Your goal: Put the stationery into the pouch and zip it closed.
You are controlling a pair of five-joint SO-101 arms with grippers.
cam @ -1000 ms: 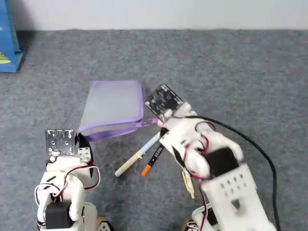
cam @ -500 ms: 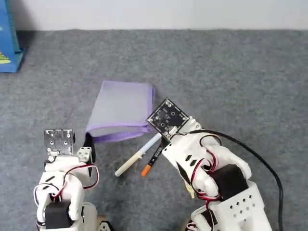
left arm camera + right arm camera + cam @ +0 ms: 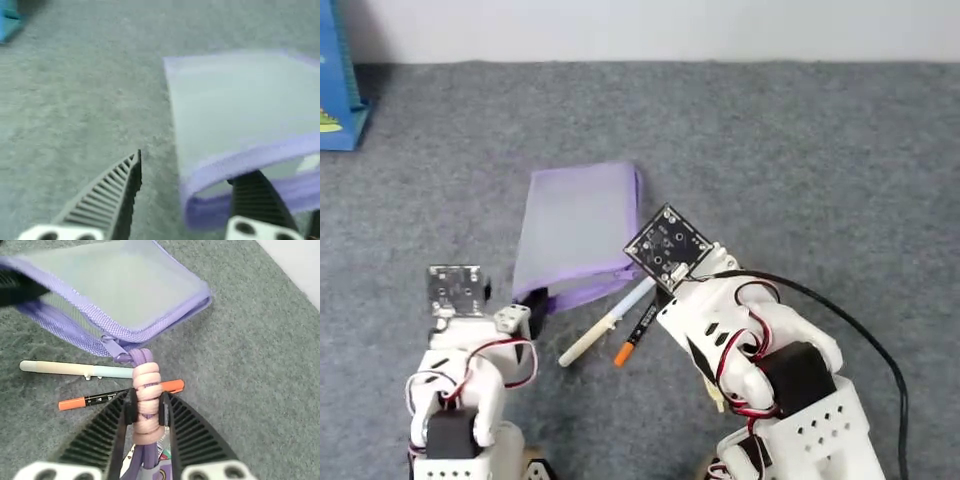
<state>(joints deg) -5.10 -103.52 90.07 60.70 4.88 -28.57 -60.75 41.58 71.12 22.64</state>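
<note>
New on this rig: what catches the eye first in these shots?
The purple pouch lies mid-table, its mouth open toward the arms. The right gripper is shut on the pink zipper cord, while the left gripper stands open at the mouth's other end, one finger seemingly inside. A cream pen and a black orange-tipped pen lie outside, just before the mouth.

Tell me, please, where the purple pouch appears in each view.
High view: the pouch lies left of centre, beyond the orange-tipped pen.
Left wrist view: the pouch lies ahead, one finger of the left gripper at its open mouth.
Right wrist view: the pouch lies beyond the right gripper, which holds its zip cord.
Shared landmark: the purple zip band along its mouth.
</note>
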